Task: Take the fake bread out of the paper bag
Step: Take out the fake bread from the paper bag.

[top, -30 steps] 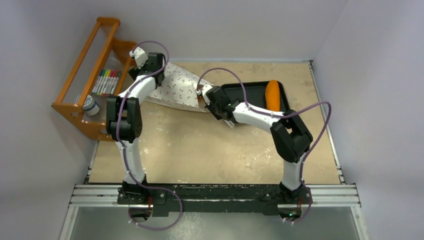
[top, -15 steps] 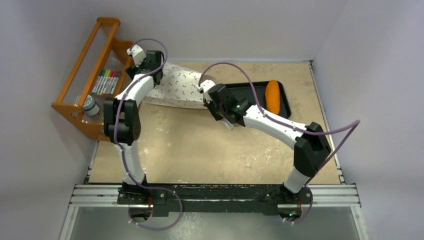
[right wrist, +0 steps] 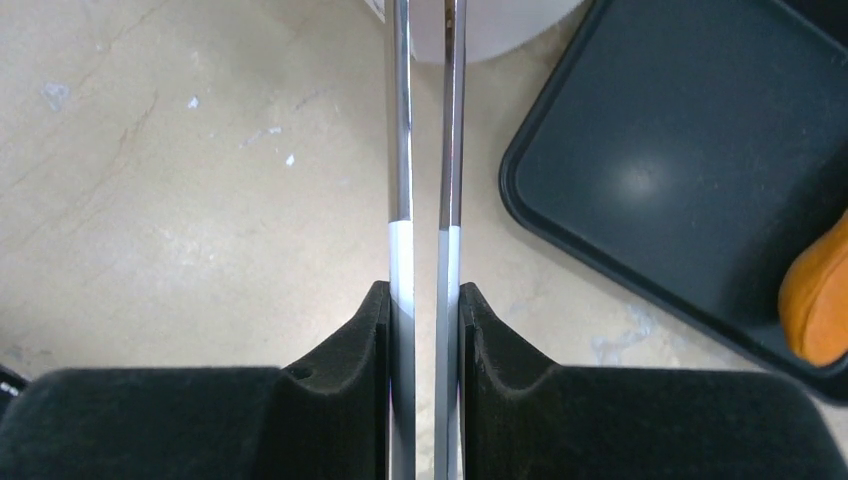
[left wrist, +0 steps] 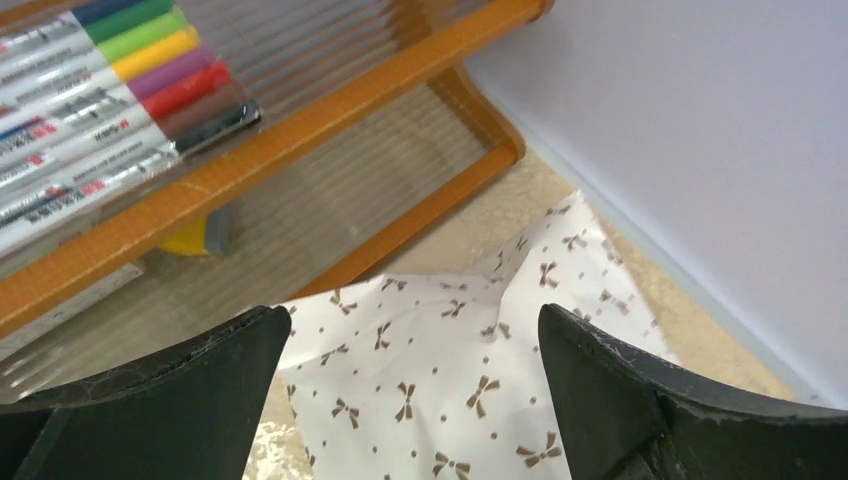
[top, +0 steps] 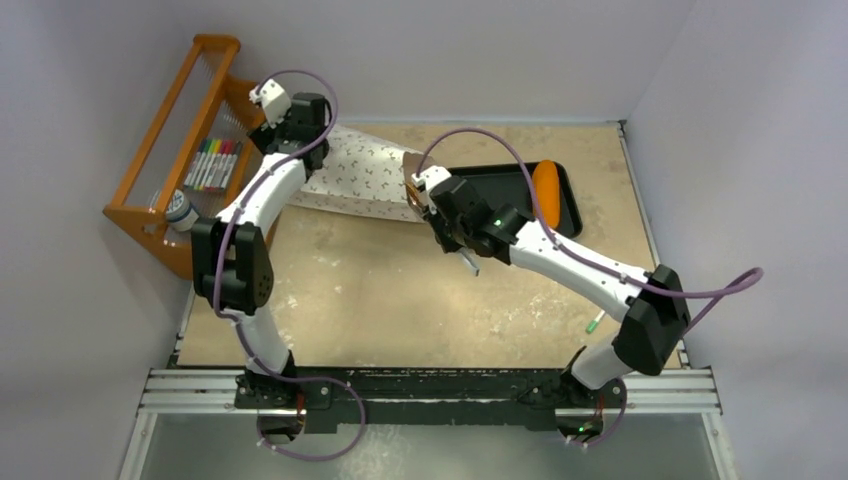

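- Since a second ago the right arm (top: 580, 265) has stretched out, its elbow swung toward the table's right edge, and the left arm (top: 255, 195) has reached a little further back.
- The table (top: 400, 300) is a beige, mottled, matte slab with scuffs and pale flecks.
- The bag (top: 365, 175) is thin white paper printed with small brown bows and dots. It lies flat and creased at the back of the table, between the rack and the tray.
- The rack (top: 160, 150) is an orange wooden frame with ribbed clear panels, standing at the back left.
- The tray (top: 500, 185) is black, smooth and faintly glossy, a rectangle with rounded corners and a raised lip, just right of the bag's mouth.
- The bread (top: 545, 190) is a smooth orange oblong loaf lying on the tray's right half, outside the bag.
- The left gripper (left wrist: 412, 318) hangs over the bag's back-left corner with its black jaws spread wide and nothing between them.
- The right gripper (right wrist: 425, 300) is clamped on the tongs (right wrist: 400, 150), two flat, polished steel strips whose tips point toward the bag's mouth.
- Markers (top: 212, 163) in mixed colours lie side by side in the rack.
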Tool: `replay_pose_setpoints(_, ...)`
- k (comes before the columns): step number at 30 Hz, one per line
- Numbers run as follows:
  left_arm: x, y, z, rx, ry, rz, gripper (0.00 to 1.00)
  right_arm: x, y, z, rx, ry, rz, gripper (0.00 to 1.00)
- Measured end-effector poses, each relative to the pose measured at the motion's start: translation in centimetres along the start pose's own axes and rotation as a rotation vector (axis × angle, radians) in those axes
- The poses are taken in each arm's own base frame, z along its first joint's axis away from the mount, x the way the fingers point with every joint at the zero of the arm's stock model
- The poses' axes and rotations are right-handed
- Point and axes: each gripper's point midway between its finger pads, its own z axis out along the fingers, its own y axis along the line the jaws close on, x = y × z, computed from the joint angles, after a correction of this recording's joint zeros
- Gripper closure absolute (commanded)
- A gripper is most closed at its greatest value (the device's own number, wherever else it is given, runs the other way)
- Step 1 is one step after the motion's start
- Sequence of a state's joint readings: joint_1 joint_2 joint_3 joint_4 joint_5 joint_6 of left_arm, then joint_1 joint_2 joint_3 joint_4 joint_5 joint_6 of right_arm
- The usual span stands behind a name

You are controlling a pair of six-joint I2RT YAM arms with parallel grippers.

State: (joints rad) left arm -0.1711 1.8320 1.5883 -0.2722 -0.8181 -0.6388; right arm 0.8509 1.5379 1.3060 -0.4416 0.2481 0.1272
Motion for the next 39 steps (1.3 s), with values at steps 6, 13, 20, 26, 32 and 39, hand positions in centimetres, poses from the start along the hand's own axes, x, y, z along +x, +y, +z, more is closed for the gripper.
replay_pose_setpoints(6,5.1,1.9,-0.7,-0.032,0.060,0.098,0.00,0.7,-0.7,-2.4,0.012,0.006,0.033,1.00)
replay_pose_setpoints(13,6.7,4.2,-2.4,-0.061,0.052,0.108,0.00,1.5,1.6,-3.5,-0.033,0.020,0.017,1.00)
replay_pose_setpoints(20,5.7,4.8,-3.6,-0.079,0.023,0.097,0.00,3.5,5.9,-2.5,-0.101,0.083,-0.030,1.00)
replay_pose_setpoints(26,3.1,5.3,-4.9,-0.087,-0.029,0.058,0.00,3.9,9.9,-3.0,-0.163,0.089,-0.054,1.00)
replay_pose_setpoints(32,1.9,5.7,-5.4,-0.100,-0.058,0.039,0.00,2.6,13.5,-3.0,-0.212,0.074,-0.074,1.00)
replay_pose_setpoints(39,2.0,5.7,-5.3,-0.100,-0.054,0.043,0.00,2.8,13.2,-3.1,-0.176,0.092,-0.050,1.00)
